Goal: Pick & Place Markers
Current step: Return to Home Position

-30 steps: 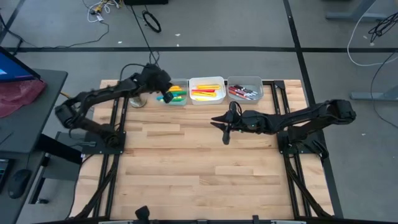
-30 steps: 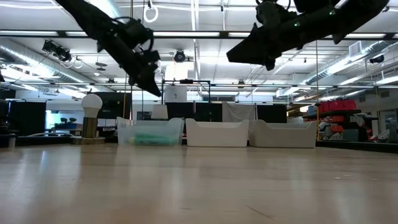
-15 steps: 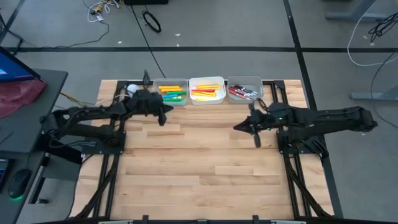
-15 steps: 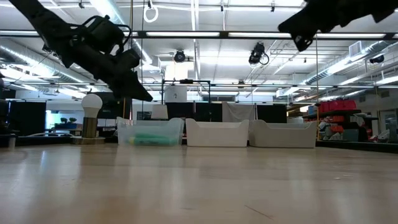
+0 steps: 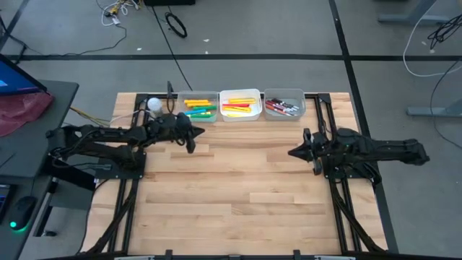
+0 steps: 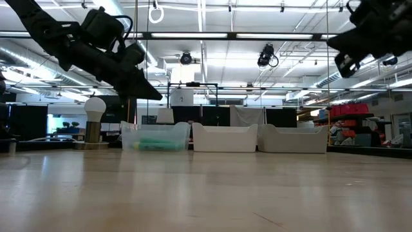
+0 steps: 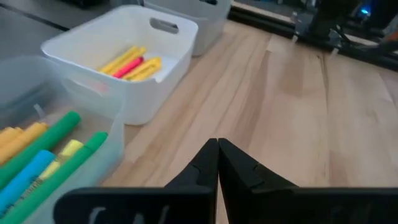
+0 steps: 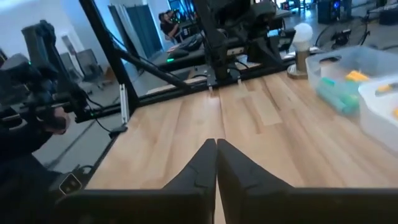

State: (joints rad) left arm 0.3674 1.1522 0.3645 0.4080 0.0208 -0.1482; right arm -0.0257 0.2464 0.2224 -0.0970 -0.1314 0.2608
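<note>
Markers (image 5: 240, 107) lie sorted in three bins (image 5: 240, 92) at the far edge of the table (image 5: 231, 195) as the left gripper (image 5: 190, 137) and right gripper (image 5: 294, 152) hover clenched and empty.

The markers (image 5: 238, 108) lie flat in three bins (image 5: 240, 92) at the upper centre of the high view. The left bin holds yellow, orange, green and blue ones, the middle yellow and pink-red, the right dark red.
</note>
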